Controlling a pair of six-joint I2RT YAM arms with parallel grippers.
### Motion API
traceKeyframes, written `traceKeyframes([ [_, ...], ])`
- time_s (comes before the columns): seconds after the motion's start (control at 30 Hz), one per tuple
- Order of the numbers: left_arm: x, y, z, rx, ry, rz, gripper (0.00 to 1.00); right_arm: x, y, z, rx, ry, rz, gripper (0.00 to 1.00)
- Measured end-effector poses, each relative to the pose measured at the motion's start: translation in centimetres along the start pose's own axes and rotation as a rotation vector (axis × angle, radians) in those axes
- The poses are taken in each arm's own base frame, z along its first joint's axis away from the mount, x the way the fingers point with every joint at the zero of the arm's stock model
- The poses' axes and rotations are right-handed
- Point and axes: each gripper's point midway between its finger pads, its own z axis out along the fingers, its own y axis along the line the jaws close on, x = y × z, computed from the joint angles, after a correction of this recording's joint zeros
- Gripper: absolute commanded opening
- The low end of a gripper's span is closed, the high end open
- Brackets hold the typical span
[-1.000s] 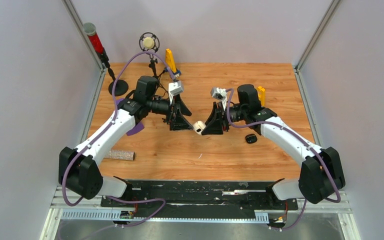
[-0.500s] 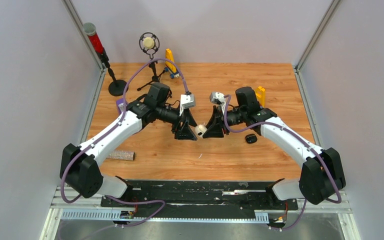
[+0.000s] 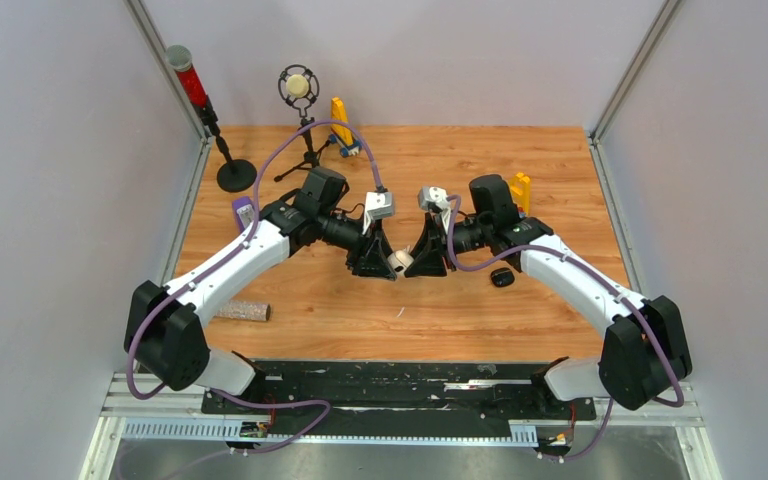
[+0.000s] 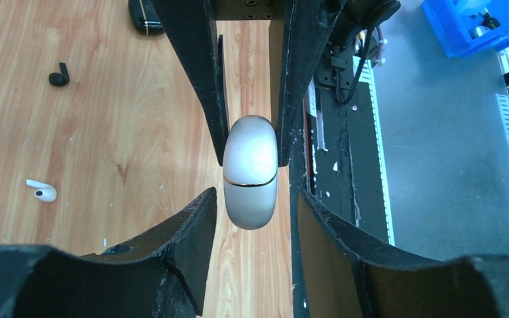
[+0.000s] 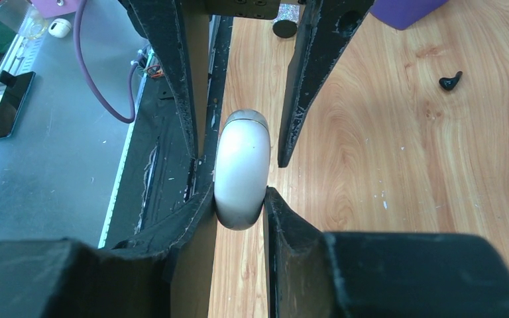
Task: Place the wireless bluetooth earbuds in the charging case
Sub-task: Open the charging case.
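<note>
A closed white charging case (image 3: 398,263) hangs above the table's middle. My right gripper (image 3: 423,262) is shut on one end of it, and its fingers pinch that end (image 5: 241,173) in the right wrist view. My left gripper (image 3: 374,265) faces it from the left. The left fingers (image 4: 197,222) flank the case's other end (image 4: 250,179) with a thin gap on each side, so they are open. A black earbud (image 4: 57,75) and a white earbud (image 4: 42,191) lie on the wood beyond. The right wrist view shows a black earbud (image 5: 449,81).
A black case (image 3: 502,277) lies right of the grippers. A glittery roll (image 3: 240,310) sits front left and a purple object (image 3: 243,212) lies by the left arm. A microphone stand (image 3: 300,95), a red-topped pole (image 3: 192,80) and yellow pieces (image 3: 341,120) stand at the back.
My left arm swung right to the held case, and its jaws narrowed around the case's free end. The right gripper kept its grip and barely moved.
</note>
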Motion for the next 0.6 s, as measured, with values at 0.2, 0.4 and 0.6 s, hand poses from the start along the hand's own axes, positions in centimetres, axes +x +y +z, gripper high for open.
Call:
traceKeyframes([
  [0.2,-0.10,-0.26,0.02,0.014,-0.005,-0.003,0.58,0.08,0.00,0.23,0.002,0.007,-0.018,0.10],
  [0.4,-0.12,-0.32,0.02,0.017,-0.007,-0.004,0.54,0.17,-0.11,0.38,0.011,0.013,-0.026,0.09],
  [0.6,-0.15,-0.20,0.01,0.012,-0.007,-0.004,0.36,0.22,-0.14,0.41,0.013,0.016,-0.029,0.10],
])
